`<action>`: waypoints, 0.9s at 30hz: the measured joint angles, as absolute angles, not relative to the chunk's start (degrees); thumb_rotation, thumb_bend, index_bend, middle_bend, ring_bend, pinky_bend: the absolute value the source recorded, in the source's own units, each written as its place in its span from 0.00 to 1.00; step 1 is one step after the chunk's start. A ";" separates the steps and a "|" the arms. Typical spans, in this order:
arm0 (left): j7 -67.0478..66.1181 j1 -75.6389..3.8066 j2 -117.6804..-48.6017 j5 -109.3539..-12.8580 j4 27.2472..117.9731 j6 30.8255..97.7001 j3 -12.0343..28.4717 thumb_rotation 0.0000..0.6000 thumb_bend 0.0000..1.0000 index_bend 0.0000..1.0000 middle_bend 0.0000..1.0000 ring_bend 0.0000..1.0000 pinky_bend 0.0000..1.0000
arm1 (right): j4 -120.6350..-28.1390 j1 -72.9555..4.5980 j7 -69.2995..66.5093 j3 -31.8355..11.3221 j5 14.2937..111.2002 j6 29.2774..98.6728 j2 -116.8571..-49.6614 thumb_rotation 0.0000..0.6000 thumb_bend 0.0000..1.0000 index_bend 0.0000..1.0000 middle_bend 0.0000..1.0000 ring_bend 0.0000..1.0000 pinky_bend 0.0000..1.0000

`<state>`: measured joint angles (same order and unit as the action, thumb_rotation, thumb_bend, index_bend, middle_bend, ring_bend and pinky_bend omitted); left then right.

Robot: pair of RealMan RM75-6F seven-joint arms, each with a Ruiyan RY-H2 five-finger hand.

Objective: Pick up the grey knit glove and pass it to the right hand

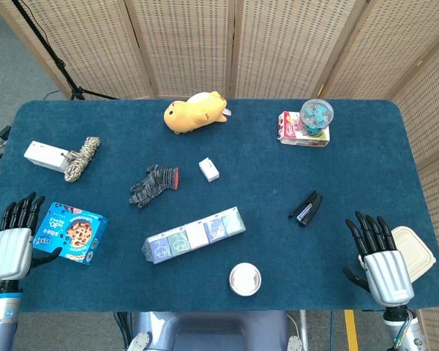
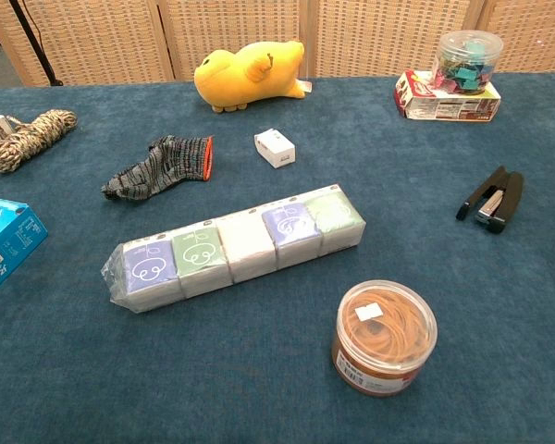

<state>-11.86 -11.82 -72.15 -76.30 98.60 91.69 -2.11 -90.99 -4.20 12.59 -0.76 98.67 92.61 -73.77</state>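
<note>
While both hands hover at the near corners of the blue table (image 1: pixel 366 157), the grey knit glove (image 1: pixel 153 184) lies flat and untouched toward the middle, its fingers pointing at the left hand (image 1: pixel 13 241) and its orange-trimmed cuff turned away from it. Taking the glove as landmark, the left hand sits well apart from it on the near left, fingers spread and holding nothing, just beside a blue cookie box (image 1: pixel 72 232) (its lettering is too small to read). The right hand (image 1: pixel 379 262) is much further from the glove, at the near right, also splayed and empty, beside a cream lidded container (image 1: pixel 412 251). Just right of the glove stands a small white box (image 1: pixel 209 170); nearer than the glove lies a wrapped row of tissue packs (image 1: pixel 195 235) printed with swirl marks, no words legible. Beyond the glove lies a yellow plush toy (image 1: pixel 195 111); left of it a coil of rope (image 1: pixel 83 158) touches a white block (image 1: pixel 45 156). Far right of the glove are a black stapler (image 1: pixel 306 208) and a jar of clips (image 1: pixel 317 117) standing on a red-and-white carton (image 1: pixel 295 131) whose print is unreadable. The chest view shows a tub of rubber bands (image 2: pixel 384 337) with a barcode label.
</note>
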 measured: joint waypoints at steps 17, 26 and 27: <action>-8.25 -13.86 -68.85 -75.49 102.22 81.30 0.83 1.00 0.00 0.00 0.00 0.00 0.00 | -92.51 -4.03 10.29 0.16 99.78 92.10 -72.91 1.00 0.00 0.00 0.00 0.00 0.00; -16.15 -25.47 -70.12 -61.97 104.72 66.98 8.16 1.00 0.00 0.00 0.00 0.00 0.00 | -92.50 -4.74 9.08 -0.56 98.43 90.70 -72.95 1.00 0.00 0.00 0.00 0.00 0.00; -17.73 -26.71 -71.02 -60.06 104.43 66.39 8.89 1.00 0.00 0.00 0.00 0.00 0.00 | -92.44 -4.77 8.89 -0.60 98.21 90.54 -72.91 1.00 0.00 0.00 0.00 0.00 0.00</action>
<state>-17.73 -26.71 -71.02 -60.06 104.43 66.39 8.89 -92.44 -4.77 8.89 -0.60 98.21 90.54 -72.91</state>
